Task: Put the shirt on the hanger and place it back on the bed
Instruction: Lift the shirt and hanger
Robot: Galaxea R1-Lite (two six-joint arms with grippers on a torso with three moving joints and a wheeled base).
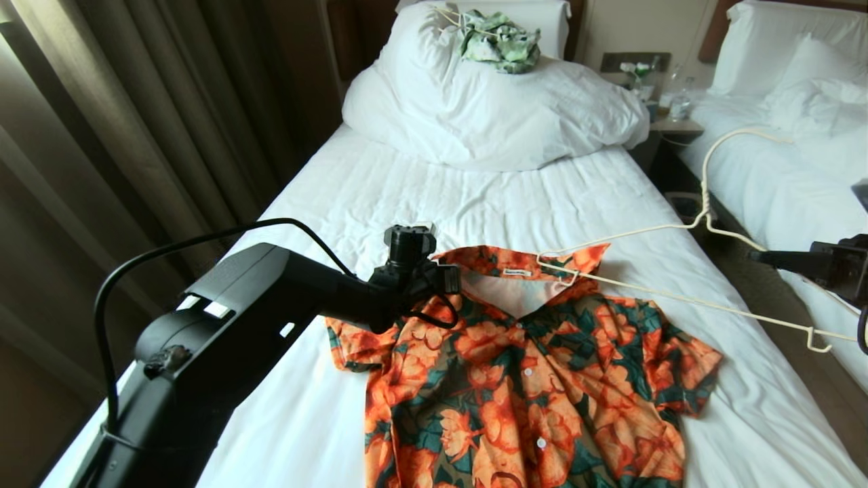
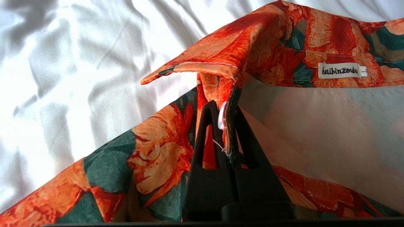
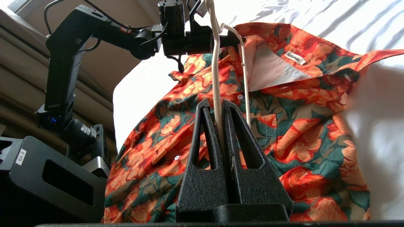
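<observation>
The shirt [image 1: 529, 379], orange flowers on dark green, lies front up on the bed [image 1: 407, 190] with its collar toward the headboard. My left gripper [image 1: 453, 279] is at the collar's left side, shut on the shirt's [image 2: 157, 157] front edge just below the collar, a white button between the fingers [image 2: 205, 126]. My right gripper [image 1: 763, 256] reaches in from the right edge, shut on the hanger [image 1: 678, 296], a thin cream wire. The hanger's far end rests at the collar's right side. In the right wrist view the gripper [image 3: 218, 105] clamps the hanger wire [image 3: 216, 63] above the shirt [image 3: 300, 126].
A bundled white duvet [image 1: 488, 108] fills the head of the bed, with a green-and-white garment [image 1: 498, 41] on top. A second white bed [image 1: 780, 149] stands to the right, a nightstand [image 1: 671, 122] with bottles between them. Curtains [image 1: 102, 135] hang on the left.
</observation>
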